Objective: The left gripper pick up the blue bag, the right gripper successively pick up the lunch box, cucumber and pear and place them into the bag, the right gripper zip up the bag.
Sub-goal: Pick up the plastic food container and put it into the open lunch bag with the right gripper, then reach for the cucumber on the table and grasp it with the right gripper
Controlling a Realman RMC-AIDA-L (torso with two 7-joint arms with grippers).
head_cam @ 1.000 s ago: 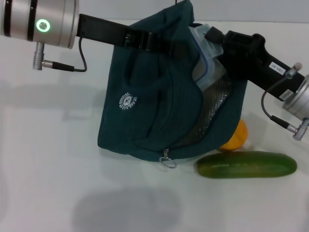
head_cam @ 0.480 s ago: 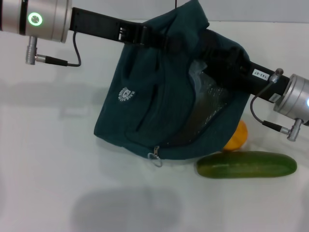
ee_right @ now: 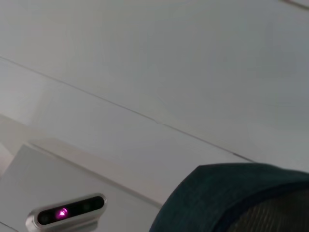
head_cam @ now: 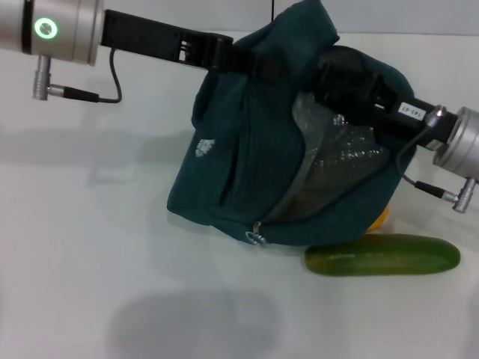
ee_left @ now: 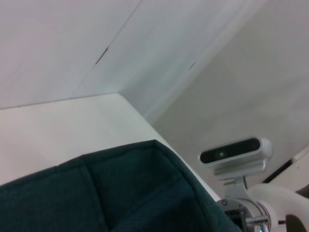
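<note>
- Left gripper (head_cam: 258,66): reaches in from the upper left of the head view and ends at the top edge of the blue bag (head_cam: 247,172). The jaws are clenched on the bag's upper fabric and hold that edge above the bench (head_cam: 90,262).
- Blue bag: dark teal fabric, with its upper part lifted and its lower edge resting on the bench. The main opening faces the robot's right and gapes wide, showing a silver lining (head_cam: 340,161). A metal zipper pull (head_cam: 257,238) hangs at the bag's lower edge. A small white printed logo (head_cam: 203,147) sits on the outer panel.
- Right gripper (head_cam: 333,78): enters the bag's opening from the right, with its black body partly inside the mouth. The jaw tips are hidden by fabric and lining, so whether they are released or clenched cannot be told.
- Lunch box: not identifiable; only crinkled lining shows inside the opening.
- Cucumber (head_cam: 382,255): lies lengthwise on the bench just beside the bag's lower right edge.
- Pear (head_cam: 381,218): a small yellow-orange patch showing at the bag's lower right edge, just above the cucumber and mostly covered by the bag.
- Left wrist view: shows the bag's rim (ee_left: 120,193) close to the lens.
- Right wrist view: shows bag fabric and a strip of lining at one corner.
</note>
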